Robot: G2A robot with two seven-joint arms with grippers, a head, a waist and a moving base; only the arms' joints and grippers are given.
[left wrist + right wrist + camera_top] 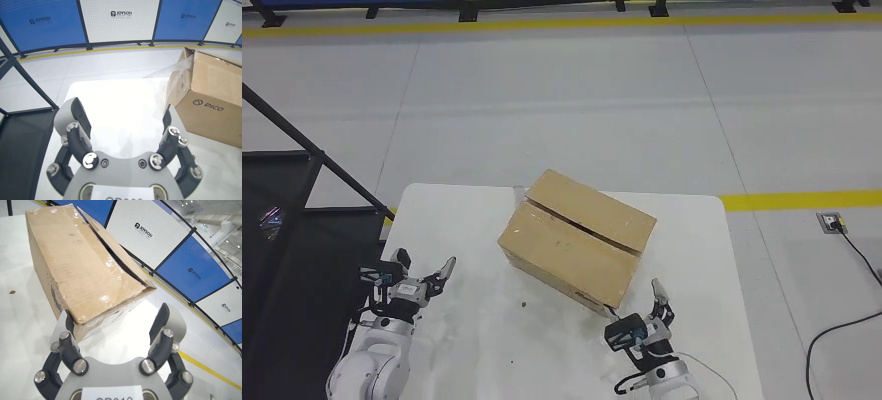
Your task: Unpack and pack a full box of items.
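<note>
Inspecting the white table (462, 215): the cardboard box (577, 240) lies skewed across the middle, towards the far edge. Its long axis runs from the far-left end to the near-right end, which points towards the near right corner. The top flaps lie down, and a dark seam between them follows that axis.

The right claw (114, 311) is spread and empty, with the box's near-right end directly ahead of it. One finger sits at the lower corner of that end, but contact cannot be confirmed. The left claw (122, 103) is also spread and empty. It is by the left edge, well apart from the box's long side face.

Judgement: the right arm is nearer, and flap opening should start along the seam.
</note>
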